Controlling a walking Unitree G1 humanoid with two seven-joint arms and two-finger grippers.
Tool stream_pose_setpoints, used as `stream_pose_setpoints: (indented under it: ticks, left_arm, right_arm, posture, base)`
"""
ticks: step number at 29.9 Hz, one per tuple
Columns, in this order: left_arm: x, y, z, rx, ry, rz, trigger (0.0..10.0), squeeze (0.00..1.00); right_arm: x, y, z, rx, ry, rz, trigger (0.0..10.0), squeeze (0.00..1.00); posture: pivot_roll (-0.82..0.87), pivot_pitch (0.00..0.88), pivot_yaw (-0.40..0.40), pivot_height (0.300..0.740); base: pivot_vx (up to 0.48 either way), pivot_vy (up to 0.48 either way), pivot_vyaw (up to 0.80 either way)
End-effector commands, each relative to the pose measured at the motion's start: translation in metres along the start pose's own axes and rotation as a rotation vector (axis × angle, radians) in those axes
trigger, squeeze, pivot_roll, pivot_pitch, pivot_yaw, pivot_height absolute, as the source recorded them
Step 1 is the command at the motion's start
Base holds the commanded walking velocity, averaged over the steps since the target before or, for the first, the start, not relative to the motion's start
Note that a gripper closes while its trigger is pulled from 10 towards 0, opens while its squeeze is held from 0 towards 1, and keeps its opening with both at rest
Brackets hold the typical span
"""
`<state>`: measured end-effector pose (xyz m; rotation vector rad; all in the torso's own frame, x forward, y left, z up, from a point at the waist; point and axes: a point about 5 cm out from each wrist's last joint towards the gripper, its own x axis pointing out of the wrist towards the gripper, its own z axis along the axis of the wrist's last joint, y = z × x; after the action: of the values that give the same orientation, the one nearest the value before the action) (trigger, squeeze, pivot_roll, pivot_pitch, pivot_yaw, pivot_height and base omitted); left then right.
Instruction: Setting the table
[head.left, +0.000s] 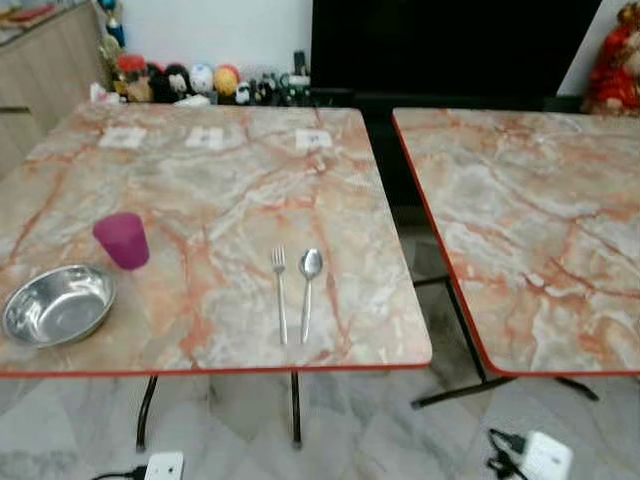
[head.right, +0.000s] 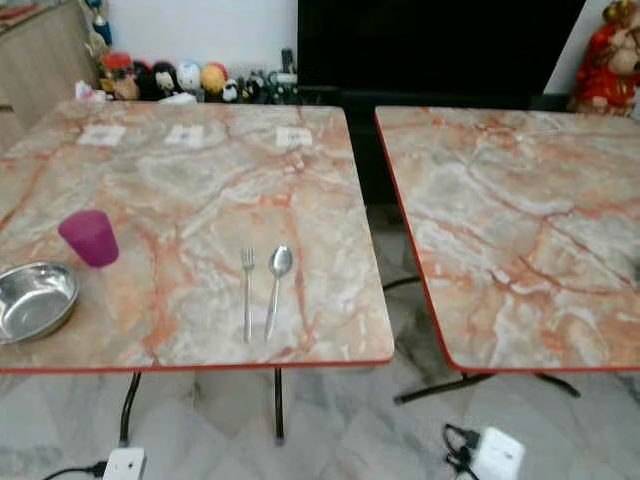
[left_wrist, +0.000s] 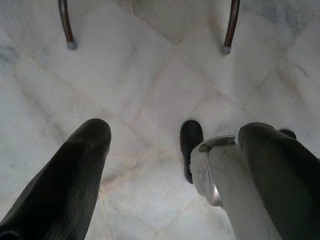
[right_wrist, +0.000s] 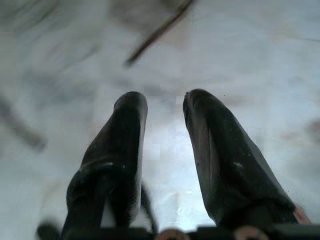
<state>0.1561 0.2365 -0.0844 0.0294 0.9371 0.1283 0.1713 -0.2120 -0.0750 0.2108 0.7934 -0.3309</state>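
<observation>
Setting this place well means building around the fork, which lies near the front edge of the left-hand marble surface with its tines pointing away from the robot. Just beside it on the right, parallel and apart by a thin gap, lies the spoon, bowl end also pointing away. The steel bowl sits well to the left of the fork, close to the same front edge, and the purple cup stands upright just beyond the bowl, further from the edge than the fork. A second marble surface stands off to the fork's right, across a gap of floor.

Both arms hang low. The left gripper points down at the tiled floor with its jaws wide apart and nothing between them; the right gripper also faces the floor, jaws apart and empty, in a blurred view.

My judgement is that the bowl and cup are what remain to be brought over to the cutlery. The bowl is the nearer job for the left arm: take it by the rim, since the steel looks slick and shallow, lift it level and set it just left of the fork without nudging the cutlery out of line. The cup should be pinched low on its wall so it stays upright.
</observation>
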Motion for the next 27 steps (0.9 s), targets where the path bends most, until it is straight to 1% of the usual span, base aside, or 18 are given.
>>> stream_pose_setpoints:
  ticks: [1, 4, 7, 10, 11, 14, 19, 27]
  left_arm:
    - [-0.001, -0.002, -0.004, -0.006, 0.013, -0.003, 10.0, 0.00]
    - [0.000, -0.002, -0.003, -0.005, 0.012, -0.004, 10.0, 0.00]
    - [0.000, -0.001, -0.003, 0.001, 0.014, -0.003, 10.0, 0.00]
    - [0.000, -0.001, -0.003, 0.002, 0.015, -0.003, 10.0, 0.00]
    - [0.000, -0.001, -0.004, 0.002, 0.015, -0.002, 10.0, 0.00]
    - [-0.001, -0.001, -0.004, 0.002, 0.015, -0.002, 10.0, 0.00]
    - [-0.001, -0.001, -0.003, 0.009, 0.014, -0.005, 10.0, 0.00]
    - [-0.001, 0.006, -0.002, 0.031, 0.013, 0.002, 10.0, 0.00]
  right_arm:
    - [-0.001, -0.001, -0.009, -0.048, 0.043, 0.034, 10.0, 0.00]
    - [-0.001, 0.002, -0.014, -0.103, 0.070, 0.077, 10.0, 0.00]
    - [-0.003, 0.006, -0.026, -0.234, 0.135, 0.147, 10.0, 0.00]
    - [-0.002, 0.005, -0.027, -0.257, 0.141, 0.140, 10.0, 0.00]
    - [-0.002, 0.001, -0.024, -0.226, 0.125, 0.099, 10.0, 0.00]
    - [-0.001, -0.002, -0.022, -0.175, 0.117, 0.085, 10.0, 0.00]
    - [-0.001, 0.000, -0.026, -0.172, 0.133, 0.101, 10.0, 0.00]
    - [-0.004, 0.009, -0.034, -0.147, 0.140, 0.116, 10.0, 0.00]
  posture:
    - [0.03, 0.024, -0.057, 0.740]
    - [0.03, 0.024, -0.053, 0.740]
    - [0.03, 0.024, -0.050, 0.740]
    - [0.03, 0.025, -0.051, 0.740]
    - [0.03, 0.028, -0.052, 0.740]
    - [0.03, 0.031, -0.049, 0.740]
    - [0.05, 0.034, -0.039, 0.740]
    - [0.05, 0.045, -0.005, 0.740]
  base:
    - [0.000, 0.000, 0.00]
    - [0.000, 0.000, 0.00]
    - [0.000, 0.000, 0.00]
    - [0.000, 0.000, 0.00]
    - [0.000, 0.000, 0.00]
    - [0.000, 0.000, 0.00]
    - [0.000, 0.000, 0.00]
    - [0.000, 0.000, 0.00]
